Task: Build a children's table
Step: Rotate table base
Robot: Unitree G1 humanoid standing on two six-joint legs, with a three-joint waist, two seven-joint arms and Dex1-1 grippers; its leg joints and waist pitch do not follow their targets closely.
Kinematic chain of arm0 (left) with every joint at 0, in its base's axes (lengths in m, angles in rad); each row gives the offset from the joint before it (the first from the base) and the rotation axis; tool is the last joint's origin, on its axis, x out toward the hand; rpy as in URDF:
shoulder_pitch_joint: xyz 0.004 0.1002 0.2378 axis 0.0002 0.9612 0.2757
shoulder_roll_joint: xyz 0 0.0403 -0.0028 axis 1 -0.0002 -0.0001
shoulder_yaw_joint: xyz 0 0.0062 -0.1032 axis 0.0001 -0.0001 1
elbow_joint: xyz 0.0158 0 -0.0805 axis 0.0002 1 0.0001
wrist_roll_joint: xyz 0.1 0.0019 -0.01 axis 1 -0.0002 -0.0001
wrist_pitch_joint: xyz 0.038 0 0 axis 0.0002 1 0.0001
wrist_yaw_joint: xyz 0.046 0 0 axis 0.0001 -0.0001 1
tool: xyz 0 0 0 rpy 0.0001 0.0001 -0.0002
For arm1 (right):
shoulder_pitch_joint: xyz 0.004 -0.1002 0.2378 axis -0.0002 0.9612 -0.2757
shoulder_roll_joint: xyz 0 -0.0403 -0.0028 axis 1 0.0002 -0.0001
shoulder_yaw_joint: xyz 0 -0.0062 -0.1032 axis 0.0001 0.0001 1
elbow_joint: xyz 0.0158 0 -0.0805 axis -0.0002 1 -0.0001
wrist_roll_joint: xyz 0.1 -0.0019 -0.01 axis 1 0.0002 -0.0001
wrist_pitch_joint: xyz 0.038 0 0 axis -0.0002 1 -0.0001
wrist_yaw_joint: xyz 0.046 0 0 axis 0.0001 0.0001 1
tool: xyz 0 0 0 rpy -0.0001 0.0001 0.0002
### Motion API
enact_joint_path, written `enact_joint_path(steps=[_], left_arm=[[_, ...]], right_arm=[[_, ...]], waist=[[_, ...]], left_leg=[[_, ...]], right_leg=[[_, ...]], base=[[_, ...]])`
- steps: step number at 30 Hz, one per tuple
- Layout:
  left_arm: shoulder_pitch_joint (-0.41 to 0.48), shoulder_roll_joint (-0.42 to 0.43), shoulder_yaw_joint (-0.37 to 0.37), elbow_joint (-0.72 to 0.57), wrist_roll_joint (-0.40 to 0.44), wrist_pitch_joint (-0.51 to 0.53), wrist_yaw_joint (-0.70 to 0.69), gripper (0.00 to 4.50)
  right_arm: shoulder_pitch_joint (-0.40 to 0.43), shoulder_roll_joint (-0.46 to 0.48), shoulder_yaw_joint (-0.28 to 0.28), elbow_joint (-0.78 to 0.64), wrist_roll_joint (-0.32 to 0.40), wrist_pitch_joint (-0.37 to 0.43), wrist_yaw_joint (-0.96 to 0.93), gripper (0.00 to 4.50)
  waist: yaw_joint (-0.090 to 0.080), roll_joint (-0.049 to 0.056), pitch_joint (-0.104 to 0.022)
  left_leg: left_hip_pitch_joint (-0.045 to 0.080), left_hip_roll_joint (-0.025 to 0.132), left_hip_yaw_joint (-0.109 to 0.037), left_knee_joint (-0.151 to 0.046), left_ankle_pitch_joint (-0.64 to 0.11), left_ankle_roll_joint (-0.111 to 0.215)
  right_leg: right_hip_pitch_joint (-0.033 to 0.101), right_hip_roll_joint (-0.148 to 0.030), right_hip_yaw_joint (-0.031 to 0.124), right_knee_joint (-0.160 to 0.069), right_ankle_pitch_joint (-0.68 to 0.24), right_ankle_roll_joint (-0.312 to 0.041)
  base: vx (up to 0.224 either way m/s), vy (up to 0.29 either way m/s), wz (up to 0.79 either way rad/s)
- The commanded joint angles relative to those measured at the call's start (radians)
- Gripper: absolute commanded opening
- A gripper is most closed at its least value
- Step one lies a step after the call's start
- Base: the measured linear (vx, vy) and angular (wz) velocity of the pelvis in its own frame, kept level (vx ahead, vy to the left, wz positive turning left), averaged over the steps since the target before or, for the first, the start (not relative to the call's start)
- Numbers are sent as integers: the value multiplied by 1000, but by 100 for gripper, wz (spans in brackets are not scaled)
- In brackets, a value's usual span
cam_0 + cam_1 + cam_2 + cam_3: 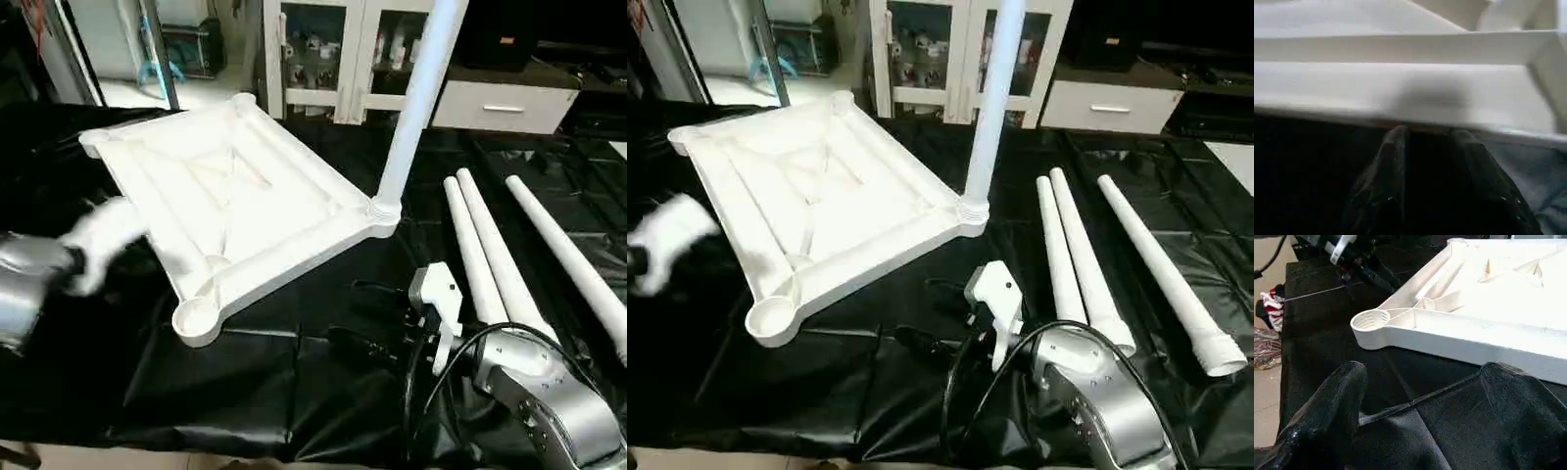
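1. Right gripper (pixel 1420 406) stands wide open and empty, low over the black sheet (pixel 245 382), its fingers pointing at the near rim of the table top (pixel 235 211).
2. Left gripper (pixel 1425 142) is partly open, fingertips just short of the top's edge wall, nothing between them.
3. Table top lies underside up on the sheet, one leg (pixel 416 98) standing upright in its right corner socket; three loose legs (pixel 1087 264) lie side by side to the right.
4. Judged step: fitting the second leg. The near corner socket (pixel 1370 320) is empty.
5. Next move calls for the left arm to push the table top's edge and turn the top, while the right arm, bent low with its forearm (pixel 1097 401) in the foreground, stays where it is.
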Motion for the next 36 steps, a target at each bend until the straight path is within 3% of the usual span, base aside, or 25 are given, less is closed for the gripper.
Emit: enact_joint_path(steps=[1,3,15,28,32,34,36], left_arm=[[2,-24,-48,-16,15,10,-27,146],[5,-39,-53,-32,7,22,-35,146],[4,-168,-99,-207,-79,66,-102,146],[-15,-310,-184,-248,-72,80,-82,146],[-33,-401,-220,-211,-57,38,-40,146],[-51,-448,-224,-186,-61,20,-14,146],[-55,-458,-225,-184,-62,19,-11,146]], right_arm=[[-5,-12,-5,-9,-3,2,1,402],[-4,-13,-8,-10,-4,0,-2,402],[-10,-24,-59,42,-32,-32,-43,402],[-7,-40,-94,60,-50,-47,-74,402],[-10,-43,-104,56,-52,-46,-84,402],[-13,-48,-117,50,-51,-42,-86,402],[-13,-49,-123,48,-51,-40,-89,402]], waist=[[-1,20,-58],[1,23,-59],[8,22,-60],[-2,21,-62],[-1,26,-62],[-3,19,-63],[-2,19,-64]], left_leg=[[10,46,-17,-89,-273,-30],[12,46,-18,-88,-272,-31],[10,46,-15,-86,-269,-31],[5,43,-14,-78,-230,1],[5,45,-14,-77,-236,4],[4,43,-13,-76,-238,7],[1,43,-14,-75,-219,13]], right_leg=[[39,-56,48,-59,-217,-187],[37,-56,47,-57,-211,-191],[42,-55,46,-57,-193,-210],[49,-51,43,-61,-194,-205],[47,-52,44,-65,-214,-202],[50,-52,43,-68,-218,-197],[52,-53,43,-67,-210,-195]], base=[[0,0,0],[0,0,0],[0,0,0],[0,0,0],[0,0,0],[0,0,0],[0,0,0]])
